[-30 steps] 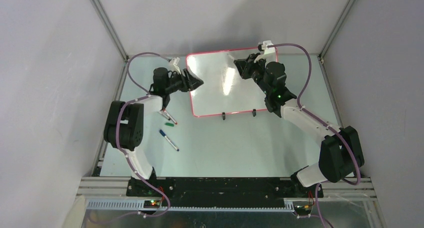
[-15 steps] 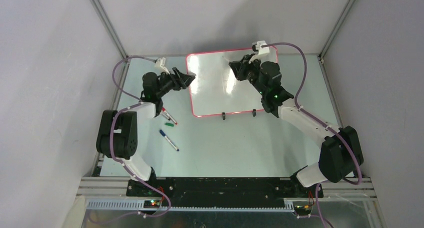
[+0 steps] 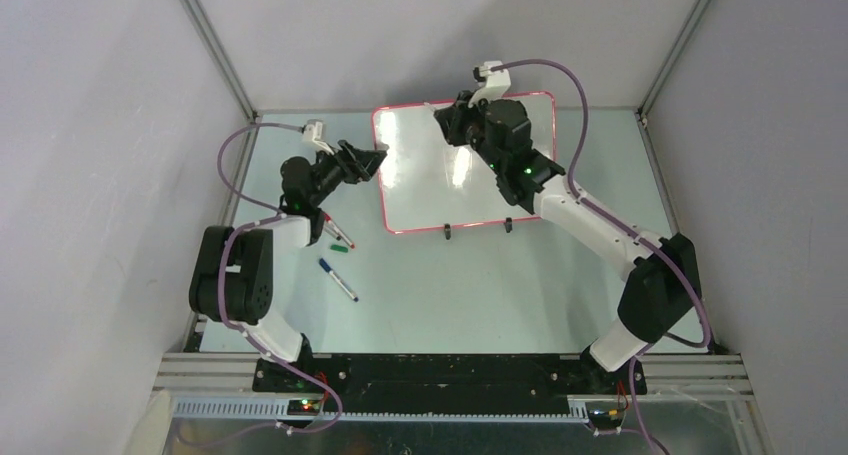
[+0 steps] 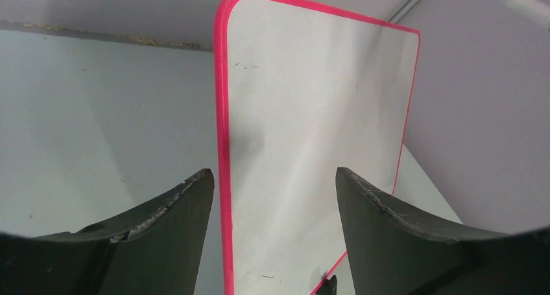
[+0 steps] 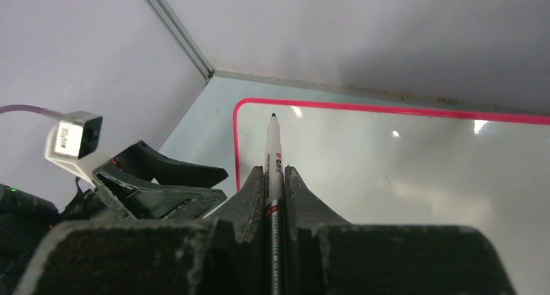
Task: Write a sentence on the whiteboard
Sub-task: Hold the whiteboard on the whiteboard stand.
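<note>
The whiteboard (image 3: 440, 190) sits toward the far middle of the table (image 3: 450, 285), its red-pink rim showing all around and two small black feet (image 3: 447, 232) at its near edge. The left gripper (image 3: 376, 158) hovers just beside the board's left edge with its claw spread wide and nothing held. In the left wrist view the two dark fingers (image 4: 175, 211) of the left gripper (image 4: 274, 175) stand well apart, and the board's (image 4: 311, 113) pink left rim runs up between them, beyond the tips. Whether they touch the rim cannot be told. The right gripper (image 3: 446, 125) reaches over the board's upper left area, its claw clamped narrow on a marker (image 5: 272, 159). In the right wrist view the right gripper (image 5: 273, 173) pinches the white barrel on both sides, and the dark tip points at the top left corner of the glossy board (image 5: 421, 159), just inside the rim. Contact between tip and surface is not clear. The same marker (image 4: 522, 1) shows at the top right of the left wrist view. Three loose markers (image 3: 338, 280) lie on the table near the left arm.
</note>
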Available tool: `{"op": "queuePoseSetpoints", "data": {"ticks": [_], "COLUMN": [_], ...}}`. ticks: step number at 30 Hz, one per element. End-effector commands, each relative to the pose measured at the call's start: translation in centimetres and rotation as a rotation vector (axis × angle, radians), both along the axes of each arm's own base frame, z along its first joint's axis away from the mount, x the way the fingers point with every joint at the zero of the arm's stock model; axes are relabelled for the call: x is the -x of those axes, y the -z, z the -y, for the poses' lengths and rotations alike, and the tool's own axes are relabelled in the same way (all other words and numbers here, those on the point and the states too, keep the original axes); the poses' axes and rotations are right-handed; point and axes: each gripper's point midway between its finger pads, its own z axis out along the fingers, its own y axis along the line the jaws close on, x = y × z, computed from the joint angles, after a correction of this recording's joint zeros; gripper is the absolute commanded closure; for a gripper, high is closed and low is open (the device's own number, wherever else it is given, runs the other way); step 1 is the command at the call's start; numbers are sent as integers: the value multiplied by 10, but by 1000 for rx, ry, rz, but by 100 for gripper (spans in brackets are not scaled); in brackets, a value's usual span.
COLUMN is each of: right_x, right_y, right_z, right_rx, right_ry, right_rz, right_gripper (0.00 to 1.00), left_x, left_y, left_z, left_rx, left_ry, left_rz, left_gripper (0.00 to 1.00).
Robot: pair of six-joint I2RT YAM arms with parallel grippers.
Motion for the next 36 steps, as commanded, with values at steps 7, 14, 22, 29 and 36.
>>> {"op": "queuePoseSetpoints", "data": {"ticks": [7,14,22,29,36], "right_x": [0,-3,-18,-23,-22], "right_y": [-12,-7,-84,-100,-60], "right_z": [-22,-28,-33,-36,-30], "right_rx": [56,73,40,96,133], "right_ry": [43,44,43,22,48], "right_rz": [-6,-22,136,100,28], "right_gripper": [100,100,100,100,100], "left_x": [13,17,12,9,-4], "left_y": [-22,-20,-23,-22,-12], "left_z": [-12,-11,-7,-6,-8], "left_rx": [-16,0,29,31,6], "left_ry": [-60,-50,-32,-28,-35], "left_rz": [69,72,81,79,33], "left_gripper": [25,25,27,31,36]}}
